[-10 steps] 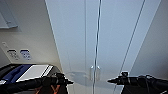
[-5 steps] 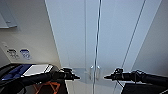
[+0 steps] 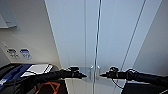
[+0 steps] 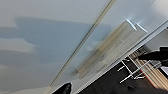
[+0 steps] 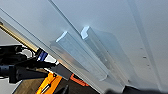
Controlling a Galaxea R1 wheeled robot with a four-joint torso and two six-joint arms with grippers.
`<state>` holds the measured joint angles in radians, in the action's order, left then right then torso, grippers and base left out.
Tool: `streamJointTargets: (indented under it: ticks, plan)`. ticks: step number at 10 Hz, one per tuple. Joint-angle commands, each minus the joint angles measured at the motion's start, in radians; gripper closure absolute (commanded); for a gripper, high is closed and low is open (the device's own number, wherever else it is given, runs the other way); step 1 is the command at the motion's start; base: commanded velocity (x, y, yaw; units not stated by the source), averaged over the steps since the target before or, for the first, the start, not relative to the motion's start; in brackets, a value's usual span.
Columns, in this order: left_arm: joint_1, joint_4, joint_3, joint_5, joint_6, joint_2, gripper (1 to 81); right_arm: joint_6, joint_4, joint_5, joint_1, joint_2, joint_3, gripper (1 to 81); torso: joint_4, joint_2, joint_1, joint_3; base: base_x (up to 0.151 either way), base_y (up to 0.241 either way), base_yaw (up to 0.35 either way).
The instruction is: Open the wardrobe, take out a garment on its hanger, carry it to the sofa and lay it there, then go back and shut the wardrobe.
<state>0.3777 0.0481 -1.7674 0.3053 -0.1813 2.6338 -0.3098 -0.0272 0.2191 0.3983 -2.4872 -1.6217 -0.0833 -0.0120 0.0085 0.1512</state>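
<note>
The left gripper [image 3: 81, 75] is held just beside the left handle [image 3: 91, 70] of the wardrobe [image 3: 110, 37]; its jaw state cannot be told. The 2 closed doors are seen straight ahead, meeting at the centre seam. The handles are judged stiff, smooth and slim, best hooked from the side. The right gripper [image 3: 102, 74] is poised near the right handle [image 3: 98, 70], its jaws equally unclear.

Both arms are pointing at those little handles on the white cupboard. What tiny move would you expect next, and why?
Probably each claw eases in onto its own handle. The wardrobe doors look shut, the left claw and right claw sit level with the handles, one each side, not yet gripping them.
</note>
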Motion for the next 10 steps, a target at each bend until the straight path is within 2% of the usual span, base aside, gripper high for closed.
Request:
streamJointTargets:
  ticks: [1, 5, 10]
  plan:
    - [-0.158, 0.013, -0.039, -0.003, -0.003, 0.037, 1.0, -0.032, 0.013, -0.041, -0.164, -0.032, -0.028, 1.0, 0.0, 0.0, 0.0, 0.0, 0.0, 0.0, 0.0]
    - [-0.124, 0.009, -0.191, -0.002, -0.001, 0.138, 1.0, -0.055, 0.013, -0.041, -0.187, -0.066, -0.073, 1.0, 0.0, 0.0, 0.0, 0.0, 0.0, 0.0, 0.0]
    - [-0.121, 0.006, -0.274, -0.002, 0.006, 0.21, 1.0, -0.057, 0.013, -0.023, -0.227, -0.1, -0.118, 1.0, 0.0, 0.0, 0.0, 0.0, 0.0, 0.0, 0.0]
